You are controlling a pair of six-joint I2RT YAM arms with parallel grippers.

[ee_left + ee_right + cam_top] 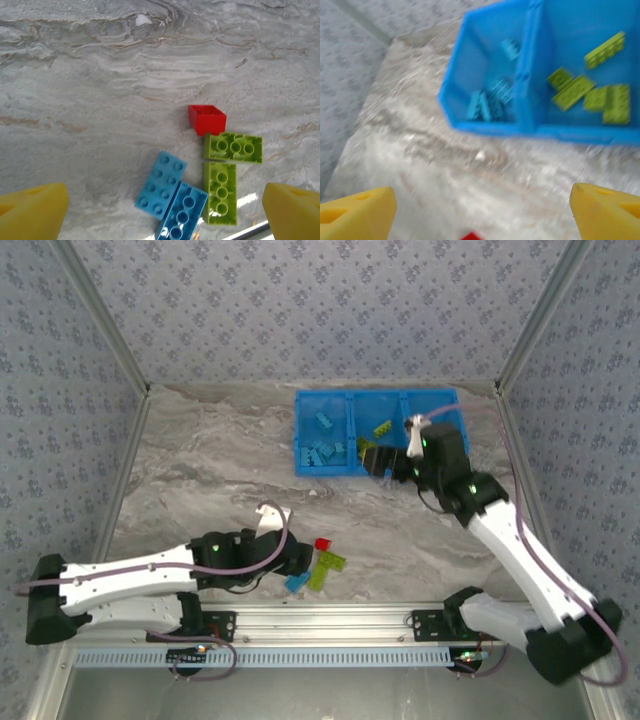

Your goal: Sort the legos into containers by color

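Five loose legos lie near the table's front edge: a red one [207, 119], two lime green ones [233, 147] [219, 192], and two light blue ones [161, 184] [182, 212]. My left gripper [165, 210] hovers open over them, its yellow fingers [35, 207] spread wide with nothing held; the top view shows it [298, 562] just left of that cluster [322, 565]. The blue tray [299, 430] holds blue legos [492, 97] in its left compartment and green ones [590, 90] in the middle. My right gripper [482, 212] is open and empty above the table before the tray's front wall [490, 127].
The right arm [470, 500] covers much of the tray's right compartment. A metal rail [320, 618] runs along the near edge just in front of the loose bricks. Patterned walls close in the marbled table [220, 470] on three sides.
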